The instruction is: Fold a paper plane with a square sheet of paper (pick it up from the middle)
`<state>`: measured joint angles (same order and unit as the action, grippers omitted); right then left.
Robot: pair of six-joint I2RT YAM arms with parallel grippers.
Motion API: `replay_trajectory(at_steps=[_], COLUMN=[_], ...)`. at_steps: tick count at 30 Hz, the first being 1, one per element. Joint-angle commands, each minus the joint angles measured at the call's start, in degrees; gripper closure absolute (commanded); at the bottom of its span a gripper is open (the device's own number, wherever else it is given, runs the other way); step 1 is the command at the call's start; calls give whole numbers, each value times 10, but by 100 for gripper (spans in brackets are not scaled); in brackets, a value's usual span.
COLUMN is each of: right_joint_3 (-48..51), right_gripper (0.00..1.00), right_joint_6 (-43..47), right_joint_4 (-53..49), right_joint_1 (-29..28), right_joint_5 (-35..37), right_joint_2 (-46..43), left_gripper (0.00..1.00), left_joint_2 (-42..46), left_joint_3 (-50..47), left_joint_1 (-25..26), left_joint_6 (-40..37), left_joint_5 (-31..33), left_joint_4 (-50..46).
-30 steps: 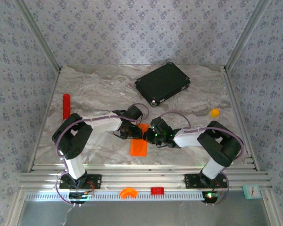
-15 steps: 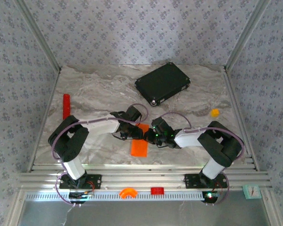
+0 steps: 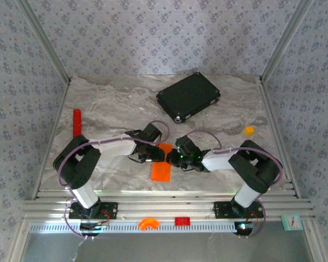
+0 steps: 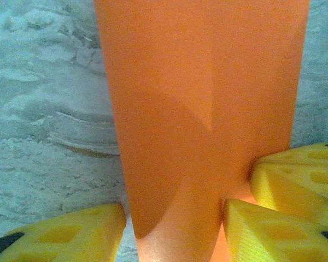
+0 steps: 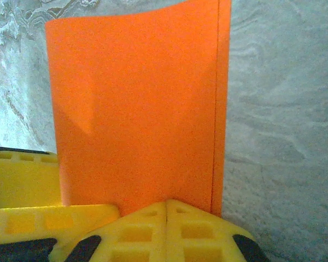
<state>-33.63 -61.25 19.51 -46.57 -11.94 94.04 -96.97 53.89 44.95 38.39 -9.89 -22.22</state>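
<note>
Grey-white marbled stone tops the desk [image 3: 109,103], and walls of blue-grey patterned wallpaper [image 3: 164,33] close it in. Both my arms reach in from the near edge and meet at the middle of the desk. There the bright orange sheet of thin paper [image 3: 160,170] lies partly folded, most of it stretching toward the near edge and a smaller bit showing between my wrists.

My left fingers [image 3: 154,156] sit at the paper's far left part. From my left wrist I see them parted, one yellow finger on each side of a tall orange strip that runs up between them. The right-hand one touches the strip's edge and the left-hand one is just beside it. Whether they are pinching it I cannot tell.

My right fingers [image 3: 173,159] come in from the right, just beside the left ones. From my right wrist they are clenched tip to tip, and the sheet's closest edge meets them there. A straight crease runs along the sheet's right side. Whether any paper is caught between them I cannot tell.

A black flat rectangular case [image 3: 188,97] lies at the far side, right of centre. A red cylinder [image 3: 76,123] lies near the left edge and a small orange-yellow lump [image 3: 249,130] toward the right edge, both well apart from the paper.
</note>
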Motion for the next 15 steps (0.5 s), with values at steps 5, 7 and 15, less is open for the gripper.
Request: replay_trajectory(at_steps=[5,7,15], right_joint_3=[17,15,2], right_gripper=[100,100,91], right_joint_6=[-4,-4,12], right_joint_4=[-72,-68,23], right_joint_1=[3,5,28], right_joint_5=[11,8,-41], right_joint_2=[30,29,-28], left_gripper=[50,53,56], left_joint_2=[-4,-12,-38], left_joint_3=[-25,-26,-32], left_joint_1=[-11,-13,-13], left_joint_6=[-12,-11,-4], left_joint_5=[22,19,26], left_joint_4=[16,19,29])
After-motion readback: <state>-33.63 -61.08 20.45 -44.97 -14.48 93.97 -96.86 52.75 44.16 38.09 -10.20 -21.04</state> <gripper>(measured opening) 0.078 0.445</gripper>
